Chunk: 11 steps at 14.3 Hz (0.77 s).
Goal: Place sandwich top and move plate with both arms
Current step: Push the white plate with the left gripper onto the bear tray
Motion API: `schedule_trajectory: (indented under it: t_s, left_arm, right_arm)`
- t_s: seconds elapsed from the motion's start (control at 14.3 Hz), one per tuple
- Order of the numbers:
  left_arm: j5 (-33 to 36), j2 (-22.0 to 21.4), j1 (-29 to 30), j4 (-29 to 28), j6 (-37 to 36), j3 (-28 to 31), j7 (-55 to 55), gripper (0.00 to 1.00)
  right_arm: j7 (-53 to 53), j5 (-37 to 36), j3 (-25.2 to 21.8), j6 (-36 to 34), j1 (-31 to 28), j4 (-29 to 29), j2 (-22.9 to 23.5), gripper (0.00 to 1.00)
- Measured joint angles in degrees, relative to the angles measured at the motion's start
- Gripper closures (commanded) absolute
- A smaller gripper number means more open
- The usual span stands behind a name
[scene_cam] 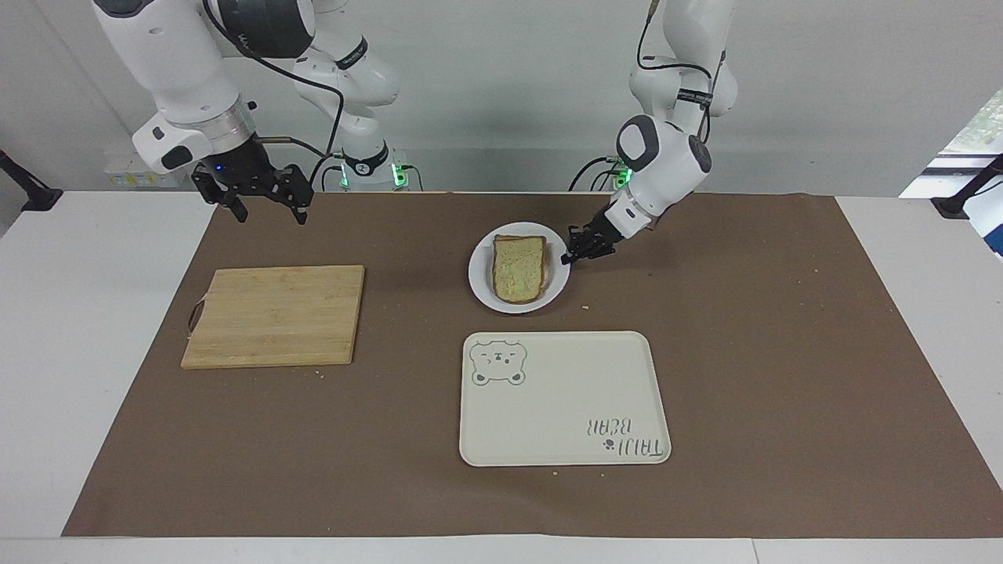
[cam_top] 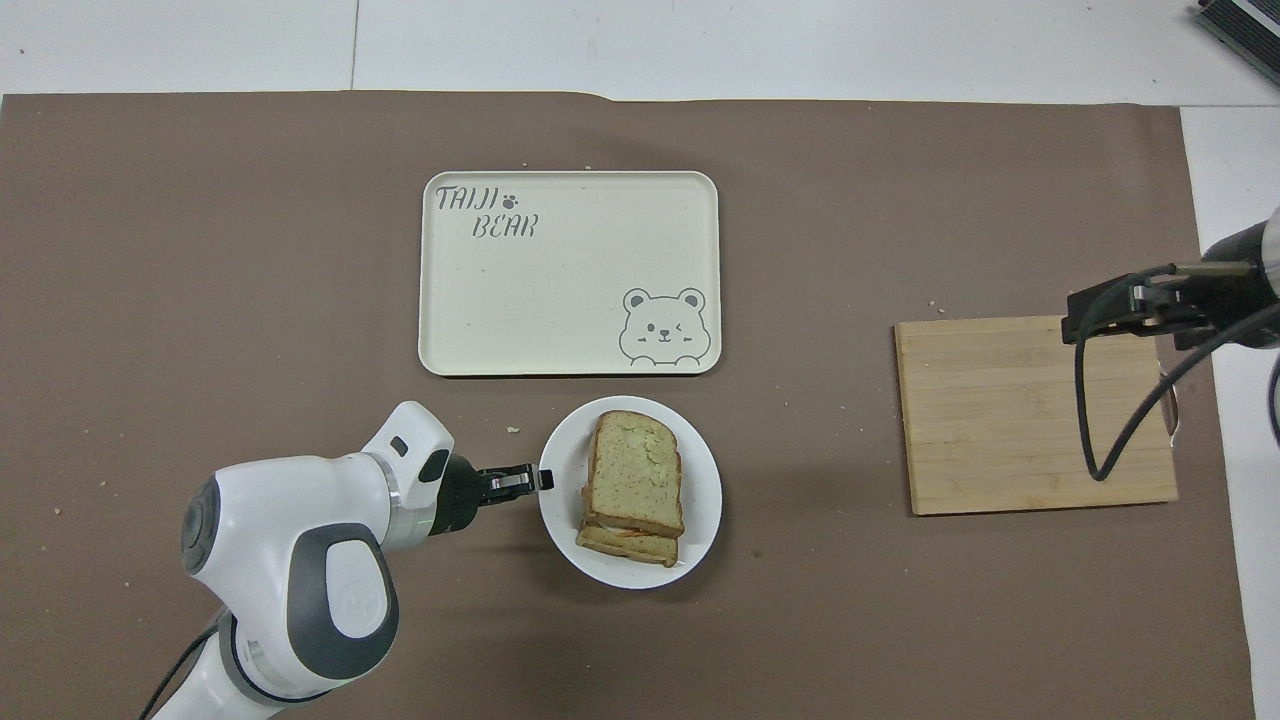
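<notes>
Top [scene_cam: 518, 268] on sandwich already; plate [scene_cam: 482, 283] step in hand. Left gripper [scene_cam: 574, 249] pinching rim, fingers narrow. Right gripper [scene_cam: 262, 197] waiting above table, fingers wide. Next: carry to tray [scene_cam: 564, 398], level.

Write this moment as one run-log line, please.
left gripper: shut on plate rim | top: on sandwich | right gripper: open, waiting
</notes>
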Motion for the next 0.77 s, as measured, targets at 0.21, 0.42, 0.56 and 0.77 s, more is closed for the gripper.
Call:
schedule_trajectory:
  t_s: [0.21, 0.42, 0.56, 0.77]
  left_arm:
    - [-7.9, 0.3, 1.1, 0.3, 0.2, 0.1, 8.5, 1.00]
    - [-10.0, 0.3, 1.7, 0.5, 0.2, 0.3, 11.2, 1.00]
    - [-12.9, 0.3, 3.3, 1.5, 0.2, 0.3, 13.3, 1.00]
    - [-23.8, 0.5, 5.2, 3.7, 0.3, 0.3, 21.5, 1.00]
  right_arm:
    - [0.0, 0.0, 0.0, 0.0, 0.0, 0.0, 0.0, 0.00]
    - [0.0, 0.0, 0.0, 0.0, 0.0, 0.0, 0.0, 0.00]
    - [0.0, 0.0, 0.0, 0.0, 0.0, 0.0, 0.0, 0.00]
    - [0.0, 0.0, 0.0, 0.0, 0.0, 0.0, 0.0, 0.00]
